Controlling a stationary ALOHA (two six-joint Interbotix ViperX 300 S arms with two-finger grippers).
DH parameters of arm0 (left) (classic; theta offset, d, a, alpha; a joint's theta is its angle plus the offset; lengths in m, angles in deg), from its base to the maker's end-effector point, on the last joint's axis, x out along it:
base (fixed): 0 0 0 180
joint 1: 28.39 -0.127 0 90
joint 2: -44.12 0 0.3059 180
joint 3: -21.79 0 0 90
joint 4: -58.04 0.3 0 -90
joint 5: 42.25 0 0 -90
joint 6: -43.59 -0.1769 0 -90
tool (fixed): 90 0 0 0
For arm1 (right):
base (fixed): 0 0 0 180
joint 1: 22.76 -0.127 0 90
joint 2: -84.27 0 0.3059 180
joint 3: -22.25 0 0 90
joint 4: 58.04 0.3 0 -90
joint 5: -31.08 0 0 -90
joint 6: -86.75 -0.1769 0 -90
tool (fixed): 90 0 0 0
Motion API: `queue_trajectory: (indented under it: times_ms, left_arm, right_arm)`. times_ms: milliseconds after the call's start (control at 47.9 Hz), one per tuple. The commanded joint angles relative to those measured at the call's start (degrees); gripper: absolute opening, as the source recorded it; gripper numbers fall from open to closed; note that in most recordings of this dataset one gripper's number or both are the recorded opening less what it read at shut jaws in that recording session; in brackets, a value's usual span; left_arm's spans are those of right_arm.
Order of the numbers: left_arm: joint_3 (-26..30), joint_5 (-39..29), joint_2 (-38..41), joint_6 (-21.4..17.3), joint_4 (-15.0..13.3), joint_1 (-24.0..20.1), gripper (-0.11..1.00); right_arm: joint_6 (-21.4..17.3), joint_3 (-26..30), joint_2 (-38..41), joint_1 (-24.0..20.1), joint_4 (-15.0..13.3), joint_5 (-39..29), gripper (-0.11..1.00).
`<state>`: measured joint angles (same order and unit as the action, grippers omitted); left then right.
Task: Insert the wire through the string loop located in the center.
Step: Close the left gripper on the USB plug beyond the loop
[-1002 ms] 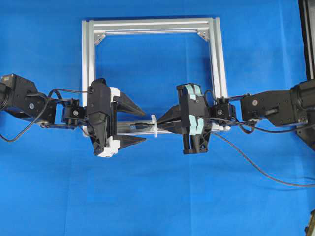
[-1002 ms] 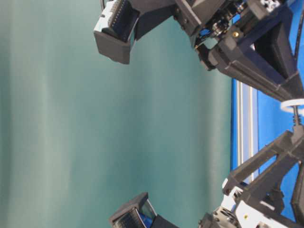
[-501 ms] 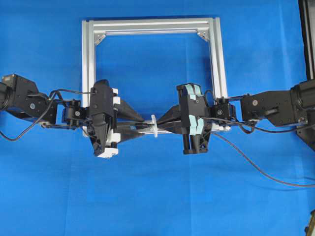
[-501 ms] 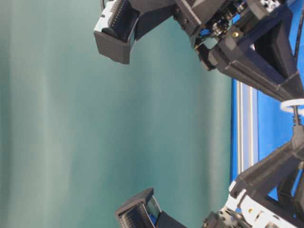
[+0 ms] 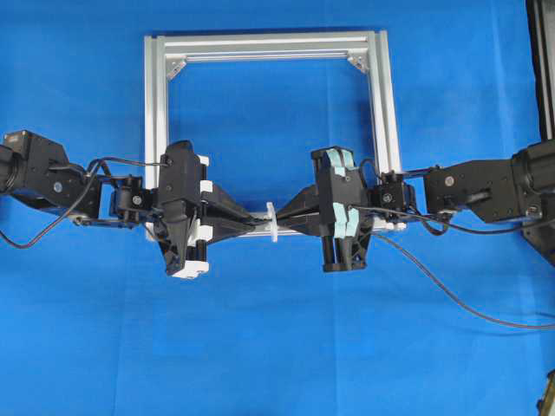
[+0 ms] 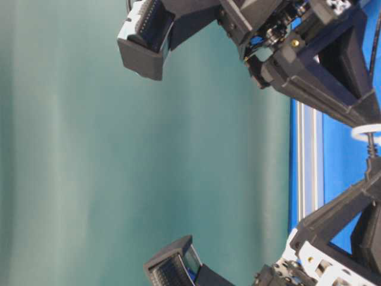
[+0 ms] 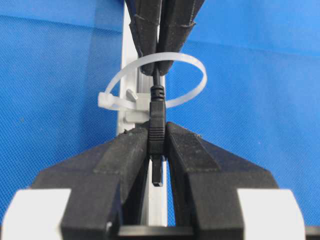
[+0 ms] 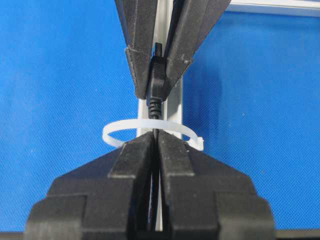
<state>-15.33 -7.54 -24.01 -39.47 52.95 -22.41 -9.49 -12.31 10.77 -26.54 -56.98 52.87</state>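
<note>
The white string loop [image 5: 272, 222] stands on the near bar of the silver frame [image 5: 156, 104]. The black wire passes through it. In the left wrist view its plug [image 7: 156, 125] sits on my side of the loop [image 7: 195, 75], and my left gripper [image 7: 157, 134] is shut on the plug's ribbed body. In the right wrist view my right gripper [image 8: 156, 141] is shut on the thin wire just short of the loop [image 8: 120, 131]. The plug [image 8: 156, 82] shows beyond it. Overhead, both grippers' tips, left [image 5: 257, 217] and right [image 5: 287, 217], meet at the loop.
The frame lies flat on blue cloth [image 5: 277, 347]. Its far bar and corner brackets [image 5: 356, 61] are behind the grippers. A thin black cable [image 5: 451, 290] trails from under the right gripper to the right edge. Dark equipment [image 5: 542, 52] stands at the far right.
My left gripper's jaws have gone from wide open to shut on the plug. The right gripper, the loop and the frame have not moved.
</note>
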Motion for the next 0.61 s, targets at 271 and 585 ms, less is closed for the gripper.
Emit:
queue_trajectory:
  times_ms: [271,585]
  left_arm:
    - [1.1,0.4,-0.7,0.2,0.1,0.1,0.08]
    - [0.7,0.2,-1.1,0.3,0.1,0.0,0.08]
  right_arm:
    - [-0.4,0.8,-1.0,0.1,0.5,-1.2,0.51]
    - [-0.5,-0.2,-2.0,-0.1,0.6,-1.7,0.96]
